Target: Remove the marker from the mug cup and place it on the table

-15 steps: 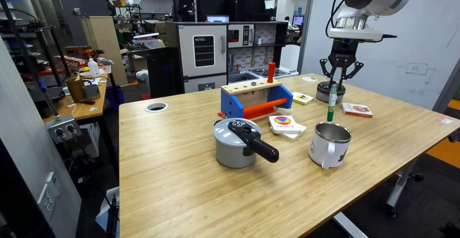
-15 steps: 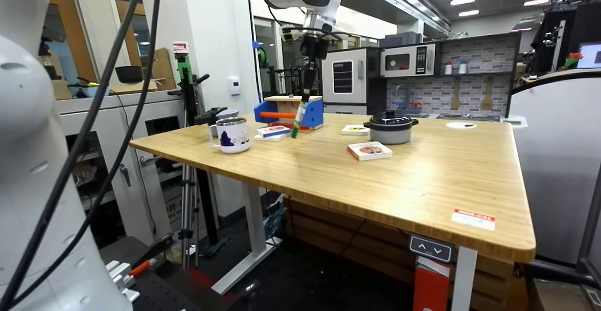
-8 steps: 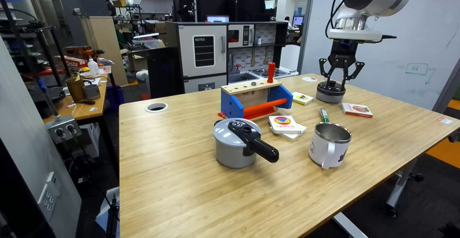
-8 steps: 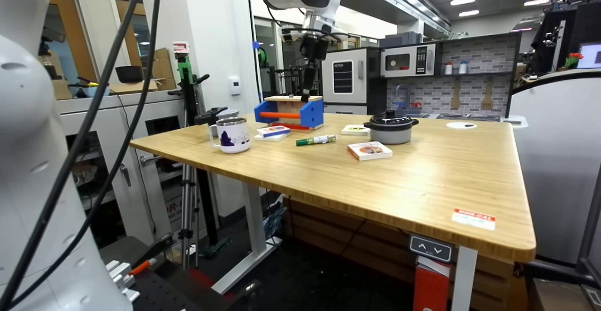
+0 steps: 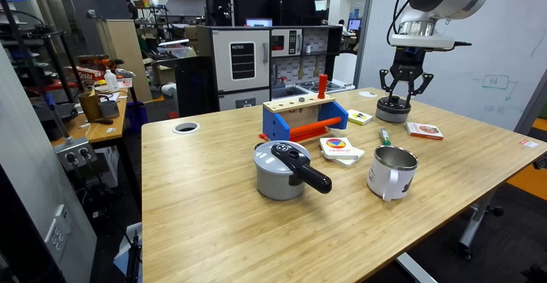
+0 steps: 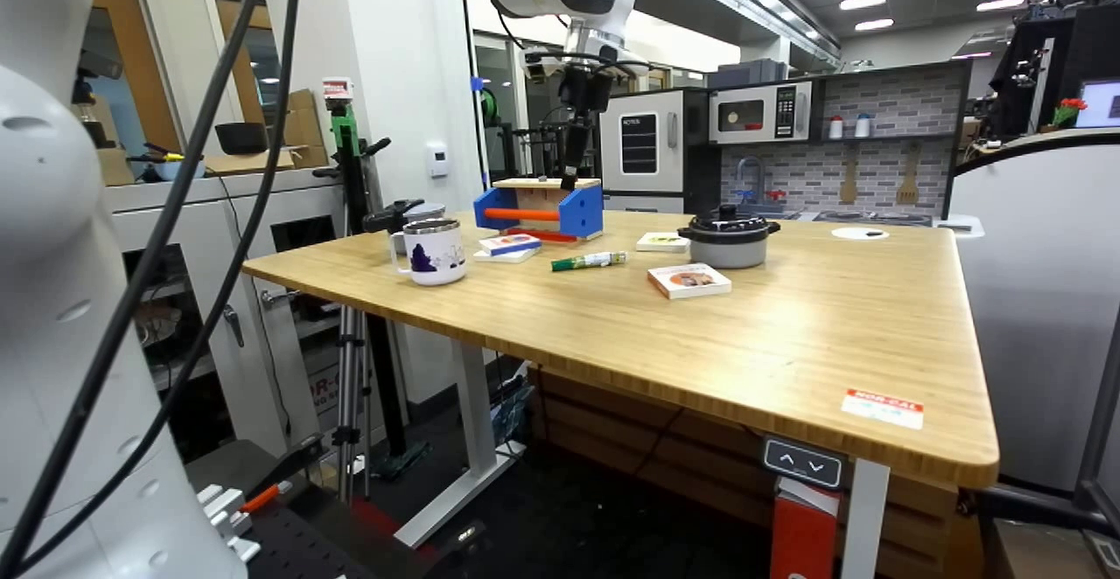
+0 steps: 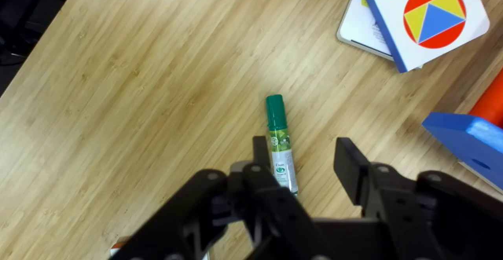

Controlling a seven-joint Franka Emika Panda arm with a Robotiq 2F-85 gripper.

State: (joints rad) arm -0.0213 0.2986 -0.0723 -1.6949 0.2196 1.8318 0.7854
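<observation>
On the table point(image 5: 213, 227), the marker point(image 7: 281, 144) lies below the tool point(image 7: 301, 154), jaws parted.

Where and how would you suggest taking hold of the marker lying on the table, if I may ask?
Probably mid-length on the marker, from above, the end effector closing across its width, since it lies flat on the table, slim and straight.

The marker point(image 7: 281, 146), capped in green with a green-and-white label, lies on its side on the pale wood-grain table point(image 6: 700, 334), apart from the mug cup point(image 5: 392, 177) (white, steel-rimmed, dark pictures on its side), which stands upright.
</observation>
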